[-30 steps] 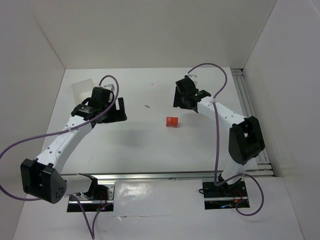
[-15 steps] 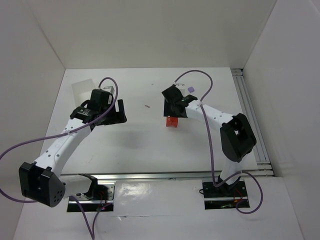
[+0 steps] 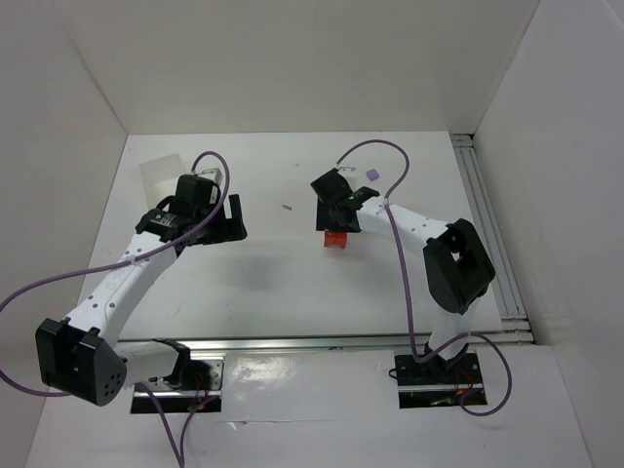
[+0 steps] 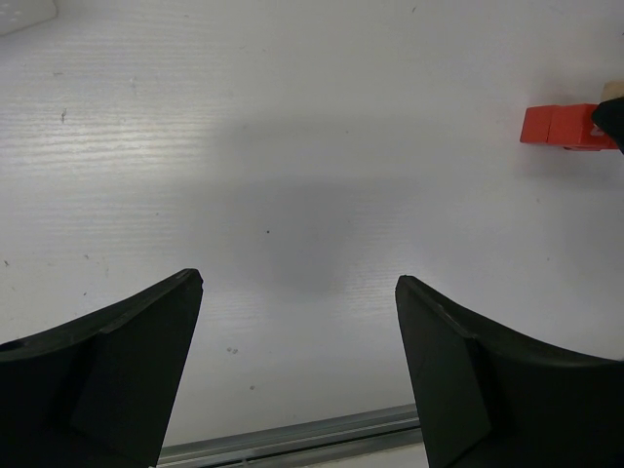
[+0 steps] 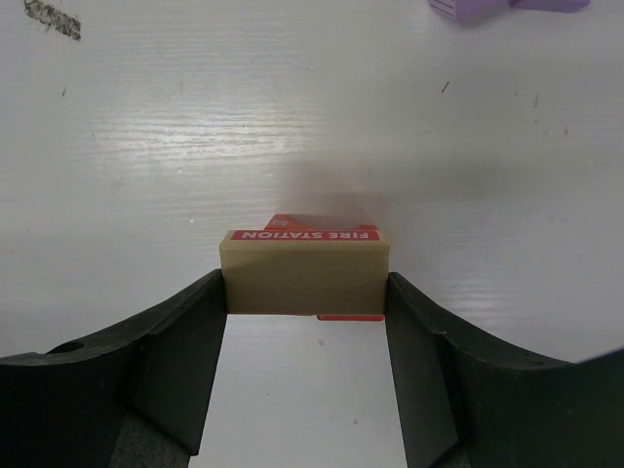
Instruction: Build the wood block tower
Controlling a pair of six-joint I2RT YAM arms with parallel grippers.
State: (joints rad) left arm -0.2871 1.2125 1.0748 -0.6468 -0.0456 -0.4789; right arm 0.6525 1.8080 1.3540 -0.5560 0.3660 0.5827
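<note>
My right gripper (image 5: 304, 285) is shut on a pale tan block (image 5: 304, 278) whose red edge reads FIRE STATION. It holds the block just over the red-orange blocks (image 5: 349, 317), which peek out behind and below it. In the top view the right gripper (image 3: 337, 216) hangs over the red-orange blocks (image 3: 335, 241) at mid table and hides the tan block. A lilac block (image 3: 372, 174) lies alone behind them; the right wrist view shows the lilac block (image 5: 468, 8) at its top edge. My left gripper (image 3: 220, 216) is open and holds nothing. From the left gripper (image 4: 297, 292) the red-orange blocks (image 4: 558, 126) sit far to the right.
A translucent white box (image 3: 161, 174) stands at the back left, behind the left arm. A tiny dark speck (image 3: 288, 207) lies between the arms. A metal rail (image 3: 483, 214) runs along the table's right side, and another rail (image 3: 322, 343) along the near edge.
My right arm has swung left and forward from the back with the tan block, stopping over the red-orange blocks. The lilac block came into view behind it. The left arm barely moved.
</note>
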